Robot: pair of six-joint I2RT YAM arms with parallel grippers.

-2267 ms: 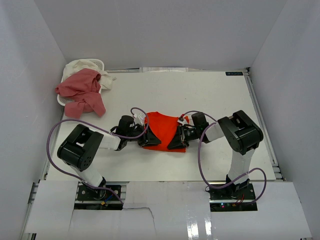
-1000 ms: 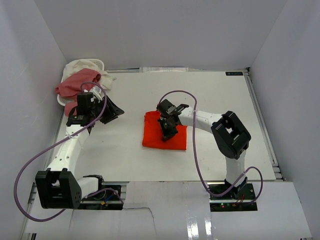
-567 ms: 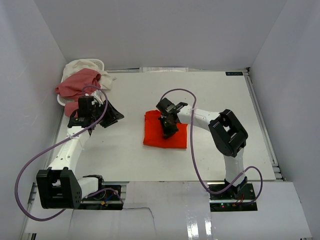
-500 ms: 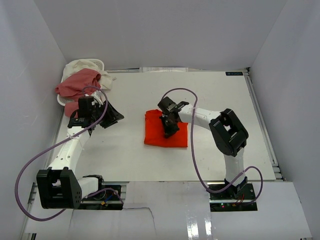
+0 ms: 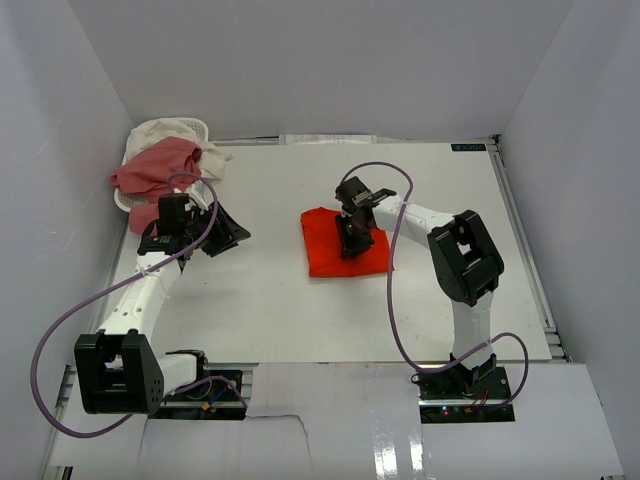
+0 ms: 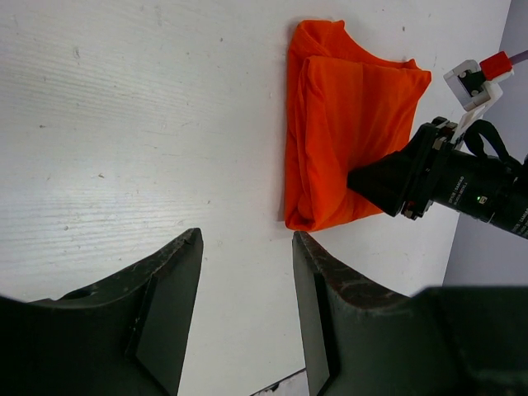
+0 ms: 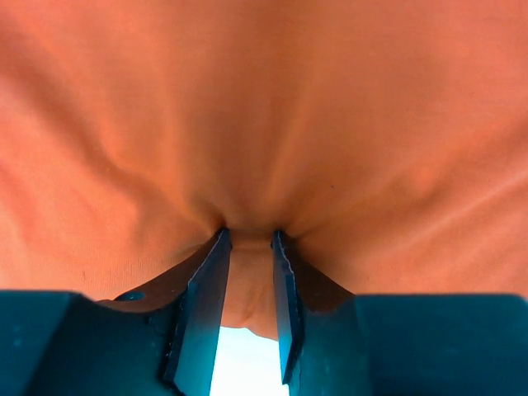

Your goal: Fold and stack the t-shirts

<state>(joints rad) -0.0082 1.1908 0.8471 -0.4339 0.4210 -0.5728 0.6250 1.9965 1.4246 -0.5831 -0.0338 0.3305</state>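
Note:
The folded orange-red t-shirt [image 5: 330, 255] lies at mid-table; it also shows in the left wrist view [image 6: 346, 140] and fills the right wrist view [image 7: 264, 107]. My right gripper [image 5: 351, 241] stands on its middle, jaws closed on a pinch of the fabric [image 7: 248, 241]. My left gripper [image 5: 232, 232] is open and empty over bare table to the left, jaws pointing toward the shirt [image 6: 246, 241]. The dusty pink t-shirt [image 5: 160, 180] hangs crumpled over the basket at the back left, with the cream-white t-shirt [image 5: 172, 131] bunched behind it.
The small white basket [image 5: 122, 200] stands in the back left corner under the two shirts. White walls enclose the table on three sides. The right arm's purple cable [image 5: 392, 180] loops above the orange-red shirt.
The right gripper has dragged the folded orange-red shirt to the right and a little toward the back. The left arm swung away to the left earlier and has since barely moved.

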